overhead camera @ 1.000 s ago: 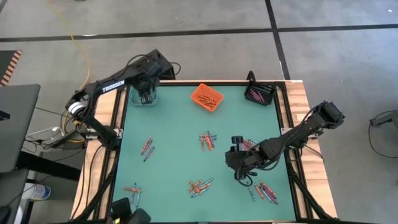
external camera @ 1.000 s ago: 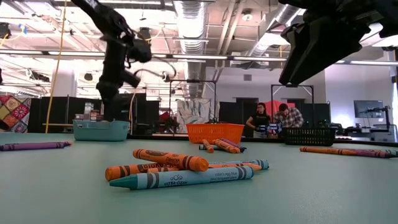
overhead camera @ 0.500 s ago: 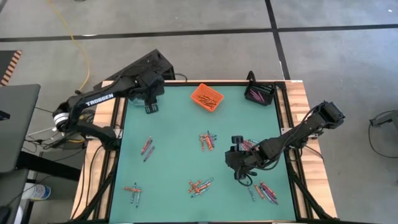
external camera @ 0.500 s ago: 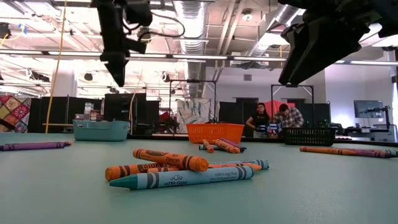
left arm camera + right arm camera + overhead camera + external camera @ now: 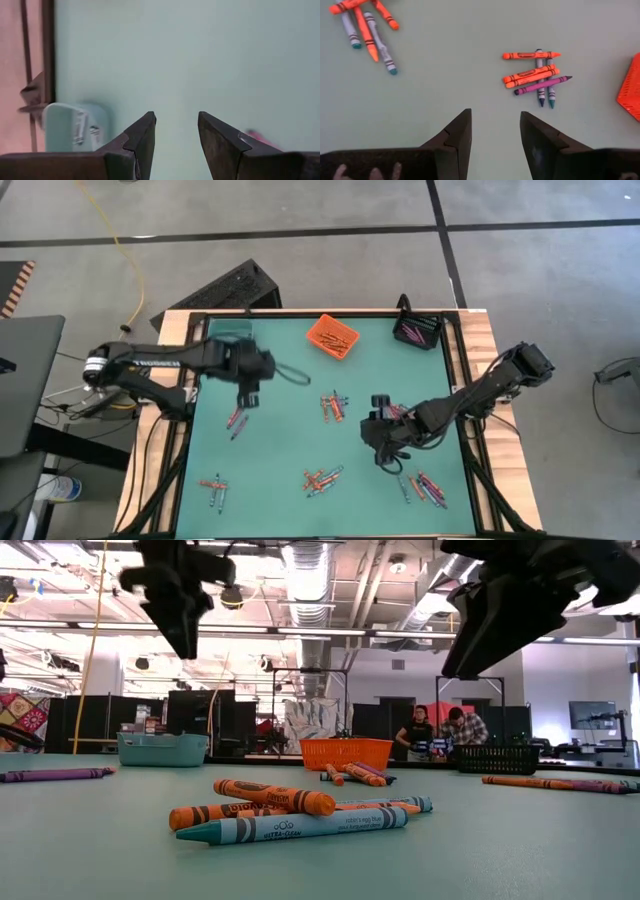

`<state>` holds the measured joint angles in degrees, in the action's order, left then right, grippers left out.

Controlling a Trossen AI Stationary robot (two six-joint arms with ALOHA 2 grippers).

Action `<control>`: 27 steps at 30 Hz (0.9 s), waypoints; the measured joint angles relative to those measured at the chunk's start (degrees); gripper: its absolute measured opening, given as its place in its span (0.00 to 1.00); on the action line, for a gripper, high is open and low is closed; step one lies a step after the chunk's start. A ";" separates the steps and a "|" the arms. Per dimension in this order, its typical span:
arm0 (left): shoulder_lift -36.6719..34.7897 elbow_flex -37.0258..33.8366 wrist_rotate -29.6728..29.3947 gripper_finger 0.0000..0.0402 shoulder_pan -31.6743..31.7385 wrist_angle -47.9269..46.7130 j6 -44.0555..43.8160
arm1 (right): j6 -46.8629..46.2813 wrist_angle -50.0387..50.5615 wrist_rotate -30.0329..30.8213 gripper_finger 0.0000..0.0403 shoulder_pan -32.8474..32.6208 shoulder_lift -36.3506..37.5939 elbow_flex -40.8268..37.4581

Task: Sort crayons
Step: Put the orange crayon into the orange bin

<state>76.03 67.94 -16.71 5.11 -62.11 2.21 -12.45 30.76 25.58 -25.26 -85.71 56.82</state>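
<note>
Crayons: scattered clusters on the table, one between both tools. Right tool: fingers apart, empty, its wrist view showing bare surface beneath. Left tool: fingers apart, empty, moved off the teal bin toward mid-table, bare surface ahead.
</note>
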 joint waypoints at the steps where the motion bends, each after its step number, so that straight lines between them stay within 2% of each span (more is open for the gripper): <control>1: 0.00 0.00 0.00 0.35 -2.08 -0.14 -1.63 | 0.43 0.00 0.00 0.39 0.33 0.00 0.00; 16: 0.00 0.00 -1.13 0.35 -28.21 5.40 -20.99 | 0.90 -0.09 -0.02 0.39 4.79 0.00 0.00; 23: 1.06 0.02 -5.80 0.35 -37.49 14.17 -21.32 | 0.96 -0.17 -0.25 0.39 4.79 0.00 0.00; 27: 5.16 0.02 -6.55 0.35 -40.17 18.11 -18.07 | 1.00 -0.17 -0.41 0.39 4.77 0.00 0.00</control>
<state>81.19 67.96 -23.26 -35.06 -44.01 -15.85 -11.45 30.59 25.17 -20.49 -85.71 56.82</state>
